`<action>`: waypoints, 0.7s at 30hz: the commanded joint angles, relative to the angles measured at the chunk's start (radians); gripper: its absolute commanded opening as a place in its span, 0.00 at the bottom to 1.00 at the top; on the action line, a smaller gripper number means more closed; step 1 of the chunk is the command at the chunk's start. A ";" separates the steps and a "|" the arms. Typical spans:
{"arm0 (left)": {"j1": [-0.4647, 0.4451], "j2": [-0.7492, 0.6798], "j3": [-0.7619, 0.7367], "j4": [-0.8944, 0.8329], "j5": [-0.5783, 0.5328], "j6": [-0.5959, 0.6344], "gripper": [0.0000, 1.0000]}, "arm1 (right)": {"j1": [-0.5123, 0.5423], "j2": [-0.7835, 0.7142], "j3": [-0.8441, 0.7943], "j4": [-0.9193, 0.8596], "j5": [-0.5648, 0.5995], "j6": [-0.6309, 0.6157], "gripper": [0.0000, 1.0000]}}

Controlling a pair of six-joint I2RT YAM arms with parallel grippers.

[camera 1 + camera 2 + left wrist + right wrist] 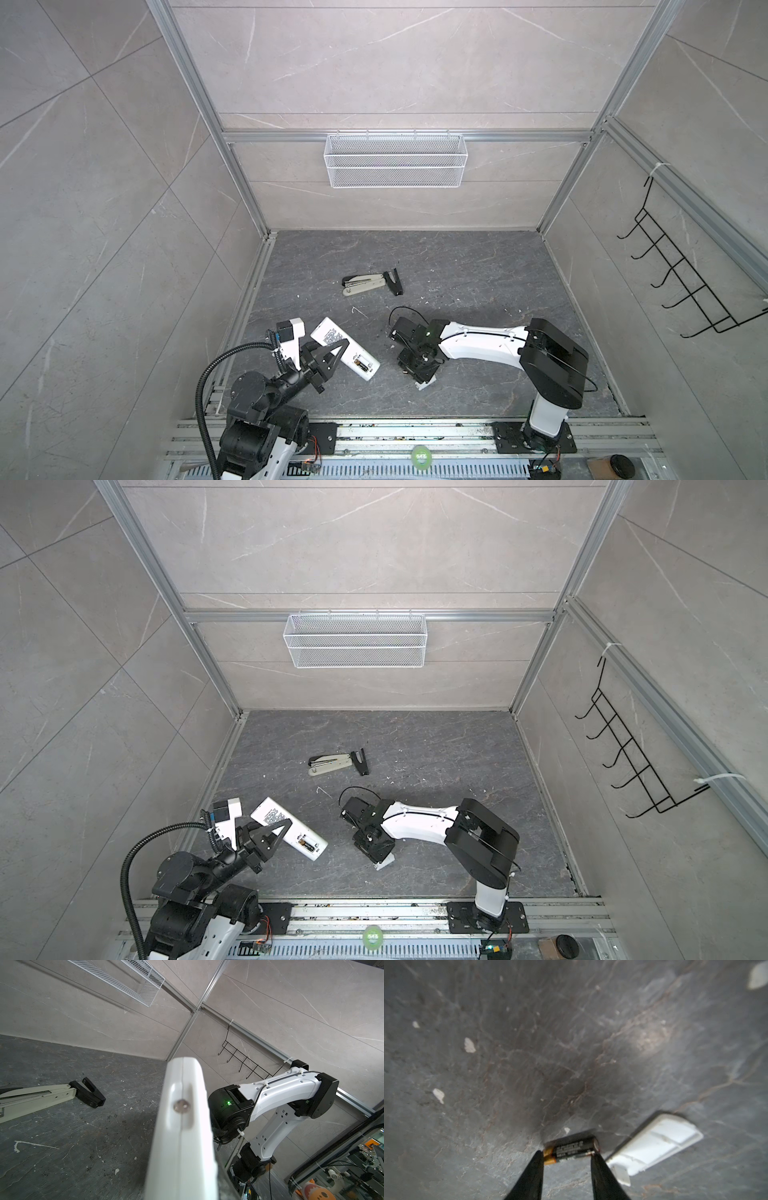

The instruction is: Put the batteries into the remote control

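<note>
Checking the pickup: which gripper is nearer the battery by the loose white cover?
Right. The right gripper is closing on the battery end to end; the left gripper is apart, clamping the remote control.

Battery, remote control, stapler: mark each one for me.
battery (571, 1150): right wrist view, black middle of the cell.
remote control (329, 335): a top view, printed label on its back.
stapler (365, 284): a top view, beige body.

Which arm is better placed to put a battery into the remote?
Right. The right end effector is closing on a battery end to end; the left end effector is occupied holding the remote control, open compartment up.
</note>
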 commanded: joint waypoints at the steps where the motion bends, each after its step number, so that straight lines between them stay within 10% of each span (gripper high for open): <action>1: 0.001 -0.015 0.026 0.038 -0.014 0.026 0.00 | -0.005 0.020 -0.021 -0.004 -0.005 -0.007 0.39; 11: 0.002 -0.012 0.025 0.035 -0.016 0.025 0.00 | -0.009 0.087 0.057 -0.135 -0.012 -0.196 0.15; 21: 0.001 0.072 0.029 0.043 0.025 0.007 0.00 | -0.033 0.265 0.281 -0.418 0.090 -0.782 0.10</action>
